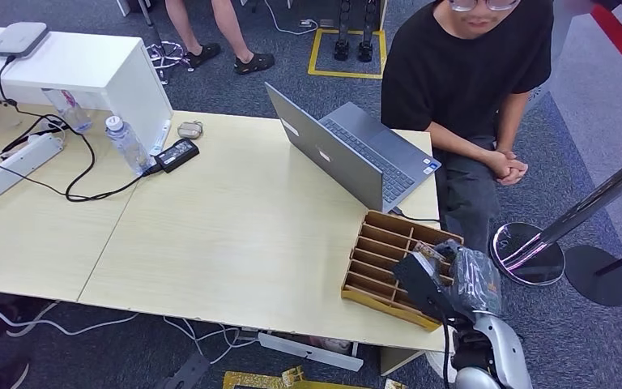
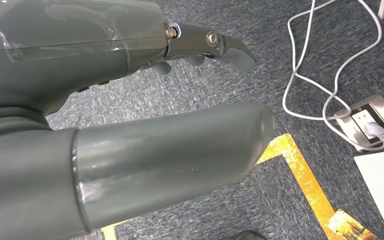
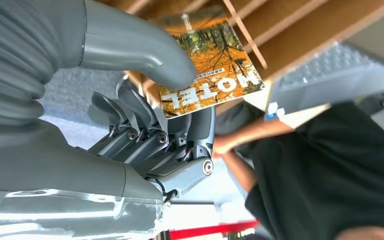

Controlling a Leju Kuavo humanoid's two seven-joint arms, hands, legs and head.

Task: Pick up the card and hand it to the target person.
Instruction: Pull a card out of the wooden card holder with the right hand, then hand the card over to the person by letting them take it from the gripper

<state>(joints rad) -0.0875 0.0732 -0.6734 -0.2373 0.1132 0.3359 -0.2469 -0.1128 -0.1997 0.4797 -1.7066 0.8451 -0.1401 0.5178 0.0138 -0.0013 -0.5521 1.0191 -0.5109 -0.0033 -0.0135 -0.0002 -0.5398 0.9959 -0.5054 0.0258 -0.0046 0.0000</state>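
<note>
Card point(image 3: 211, 70): orange autumn-forest print with "HOTEL" on it, pinched in the right robot hand point(image 3: 150, 125) between the thick grey thumb on its face and the darker fingers point(image 3: 200, 127) behind it. It's over the far right part of the wooden organizer point(image 1: 377, 259); can't tell if its edge is sitting in a slot or is clear of it.
Right robot hand: gripping the card, down at the right end of the counter point(image 1: 235, 235), over the organizer.
Left robot hand point(image 2: 170, 100): hanging over grey carpet point(image 2: 270, 75), thumb and fingers apart, nothing in it.
Organizer: slotted wooden tray on the counter's near right corner, just beside the laptop point(image 1: 348, 154).
Person point(image 1: 470, 89): black shirt, seated just past the right end of the counter, hands clasped in the lap, close to the organizer.
Other counter stuff: water bottle point(image 1: 127, 144), power brick point(image 1: 176, 154) and a white power strip point(image 1: 12, 168) with black cables, all toward the far left, well apart from the card.
Floor: white cable point(image 2: 320, 65) running to a floor socket point(image 2: 367, 122), yellow tape line point(image 2: 300, 170), and a second orange card point(image 2: 350, 227) lying on the carpet.
</note>
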